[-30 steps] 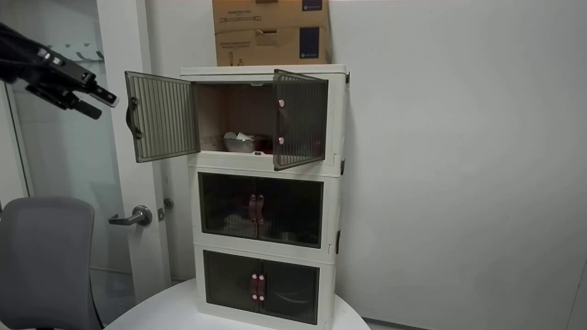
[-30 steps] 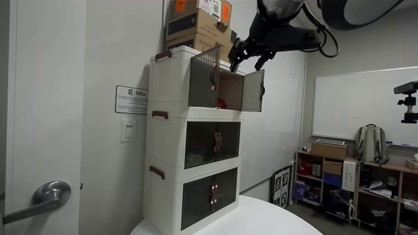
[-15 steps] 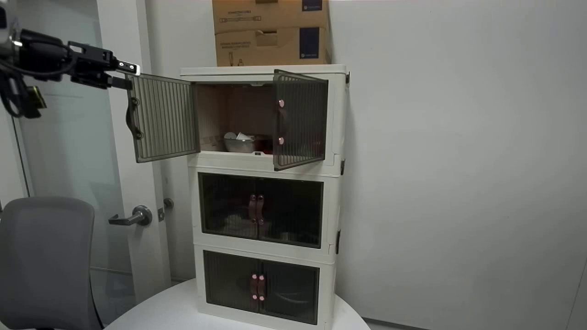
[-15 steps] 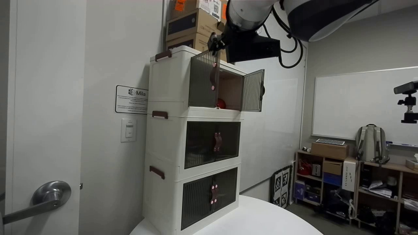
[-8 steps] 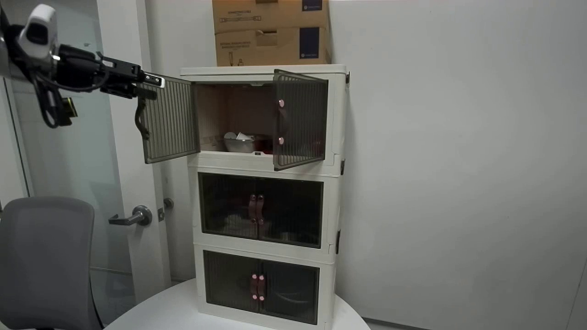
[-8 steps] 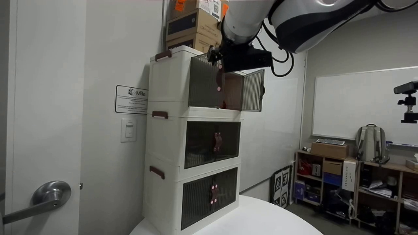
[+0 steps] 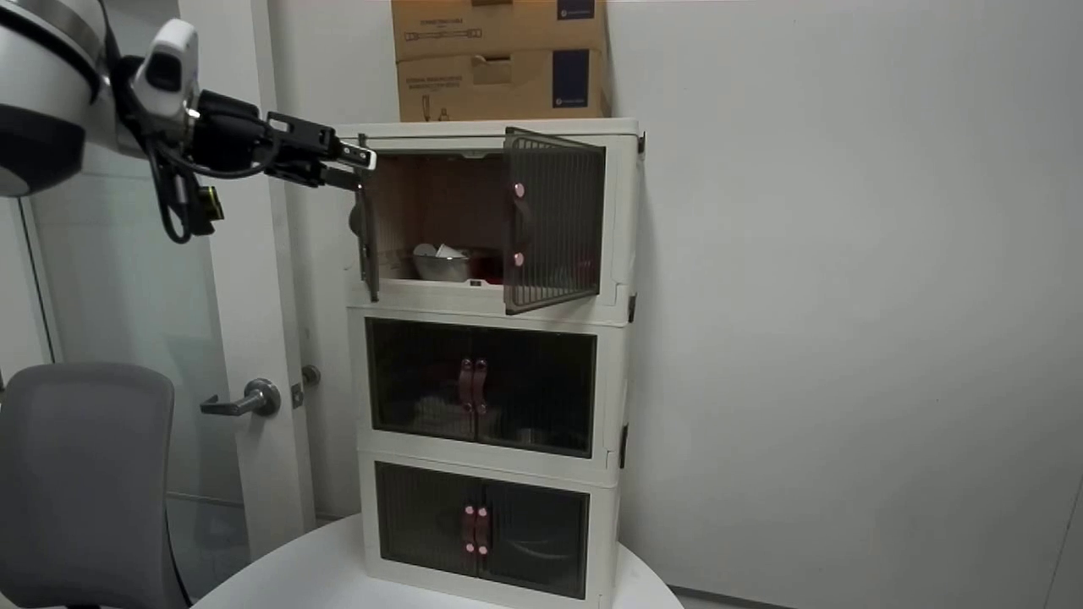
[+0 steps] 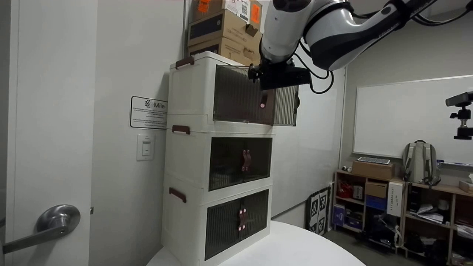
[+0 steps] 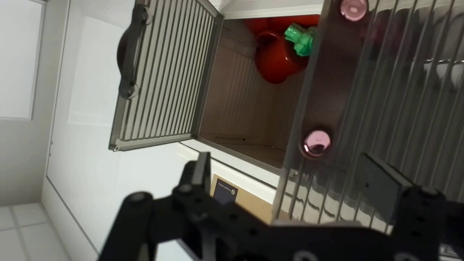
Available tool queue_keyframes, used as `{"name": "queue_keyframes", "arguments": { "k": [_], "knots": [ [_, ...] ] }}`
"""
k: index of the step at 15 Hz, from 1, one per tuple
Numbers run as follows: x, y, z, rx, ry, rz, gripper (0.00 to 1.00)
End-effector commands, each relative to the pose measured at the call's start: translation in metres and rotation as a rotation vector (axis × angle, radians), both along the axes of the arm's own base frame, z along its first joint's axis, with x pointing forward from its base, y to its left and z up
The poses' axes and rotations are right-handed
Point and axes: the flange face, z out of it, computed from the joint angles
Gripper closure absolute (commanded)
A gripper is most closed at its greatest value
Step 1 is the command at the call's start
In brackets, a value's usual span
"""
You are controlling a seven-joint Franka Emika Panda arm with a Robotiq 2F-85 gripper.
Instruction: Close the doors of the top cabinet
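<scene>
The top cabinet has both smoky translucent doors standing open. One door is seen nearly edge-on in an exterior view. It also shows in an exterior view and fills the right of the wrist view, with its dark handle and pink studs. The far door stands open at an angle; it also shows in the wrist view. My gripper is at the upper free edge of the edge-on door. Its fingers are wide apart in the wrist view; whether both touch the panel is unclear.
Cardboard boxes stand on the cabinet. Inside are a bowl and a red bell pepper with a green stem. Two lower tiers have shut doors. A white table bears the unit; a chair stands aside.
My gripper has come to the cabinet from the left and moved along with the near door, which has swung inward from wide open to nearly edge-on. The far door has not moved.
</scene>
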Motion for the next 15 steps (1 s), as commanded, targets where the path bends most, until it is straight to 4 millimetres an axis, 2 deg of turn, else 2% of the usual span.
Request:
{"name": "queue_keyframes", "arguments": {
  "k": [1,6,11,15],
  "knots": [
    [0.032,-0.019,0.008,0.001,-0.026,0.056,0.0],
    [0.09,-0.05,0.013,0.037,-0.01,0.196,0.0],
    [0.151,-0.069,0.002,0.075,0.015,0.288,0.0],
    [0.171,-0.07,-0.004,0.094,0.038,0.347,0.0]
  ]
}}
